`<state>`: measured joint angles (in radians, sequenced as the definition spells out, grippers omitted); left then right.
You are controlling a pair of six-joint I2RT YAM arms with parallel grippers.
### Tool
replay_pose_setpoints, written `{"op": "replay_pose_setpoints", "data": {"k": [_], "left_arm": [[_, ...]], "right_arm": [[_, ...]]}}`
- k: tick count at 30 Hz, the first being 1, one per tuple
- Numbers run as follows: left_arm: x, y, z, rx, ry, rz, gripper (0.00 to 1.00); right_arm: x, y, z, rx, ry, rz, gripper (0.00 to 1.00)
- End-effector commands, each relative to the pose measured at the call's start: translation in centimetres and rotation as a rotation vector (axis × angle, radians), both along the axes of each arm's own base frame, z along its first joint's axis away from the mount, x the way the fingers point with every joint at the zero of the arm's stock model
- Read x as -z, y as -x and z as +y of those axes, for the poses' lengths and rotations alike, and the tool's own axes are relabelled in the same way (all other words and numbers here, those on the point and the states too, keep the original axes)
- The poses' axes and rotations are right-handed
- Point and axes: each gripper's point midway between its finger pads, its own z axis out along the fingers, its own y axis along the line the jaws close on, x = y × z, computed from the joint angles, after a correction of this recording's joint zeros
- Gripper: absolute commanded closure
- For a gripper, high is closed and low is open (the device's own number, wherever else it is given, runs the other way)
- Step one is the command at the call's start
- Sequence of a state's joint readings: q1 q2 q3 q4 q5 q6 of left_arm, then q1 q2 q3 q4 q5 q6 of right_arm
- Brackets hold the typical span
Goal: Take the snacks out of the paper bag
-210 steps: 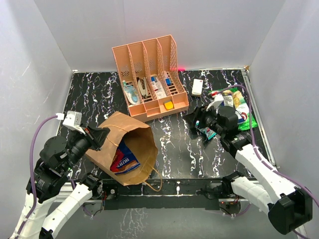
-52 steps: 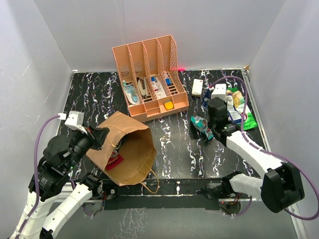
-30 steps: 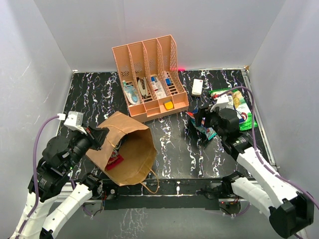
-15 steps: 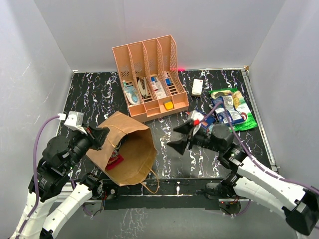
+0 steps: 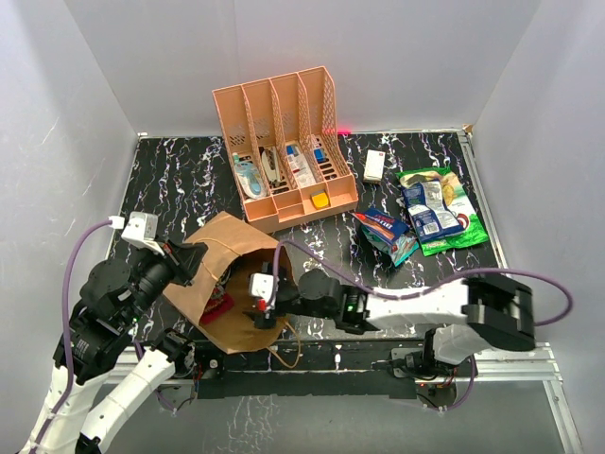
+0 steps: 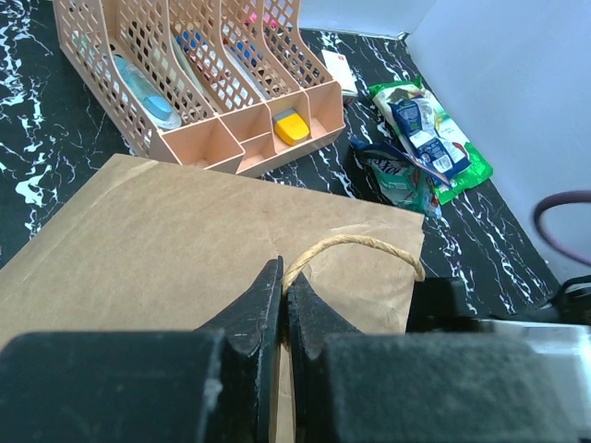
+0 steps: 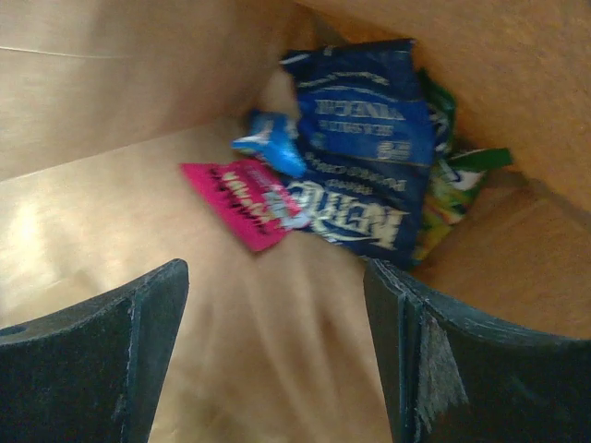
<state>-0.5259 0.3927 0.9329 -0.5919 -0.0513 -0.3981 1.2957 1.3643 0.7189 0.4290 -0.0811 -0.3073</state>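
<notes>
At the paper bag [image 5: 236, 248] rim, left claw [image 6: 282, 277] is clamped tight on the cord handle. Inside, right claw [image 7: 272, 277] stands wide, empty. Beyond lie pink packet [image 7: 242, 201], dark blue packet [image 7: 355, 175] and green packet [image 7: 452, 185]: judged light, crinkly, slippery; best pinched at a flat edge.

Even light, softly blurred snacks [image 7: 360, 157]
</notes>
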Motion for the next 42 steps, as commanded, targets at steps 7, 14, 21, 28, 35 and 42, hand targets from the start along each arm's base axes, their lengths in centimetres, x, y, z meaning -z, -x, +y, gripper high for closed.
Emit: {"op": "replay_pose_setpoints", "data": {"k": [7,14,21,28,35,42], "left_arm": [[-1.4,0.6,0.4,-0.005,0.023,-0.044,1.00],[-1.9,0.7,0.4,0.001,0.024,-0.059,1.00],[-3.0,1.0,0.3,0.015,0.047,-0.082,1.00],[-4.8,0.9,0.0,0.026,0.073,-0.136,1.00],[-6.5,0.5,0.8,-0.009,0.048,-0.184,1.00],[-6.4,0.7,1.2,-0.023,0.041,-0.193,1.00]], "right_arm": [[-3.4,-6.0,4.7,0.211,-0.168,-0.259,0.27],[0.2,-8.3,7.2,0.273,-0.123,-0.301,0.26],[3.0,-9.9,9.8,0.238,-0.108,-0.295,0.19],[6.0,-10.7,10.7,0.195,-0.044,-0.266,0.16],[5.5,-8.7,9.5,0.051,0.011,-0.422,0.15],[4.5,-7.0,7.9,-0.077,0.088,-0.587,0.14]]}}
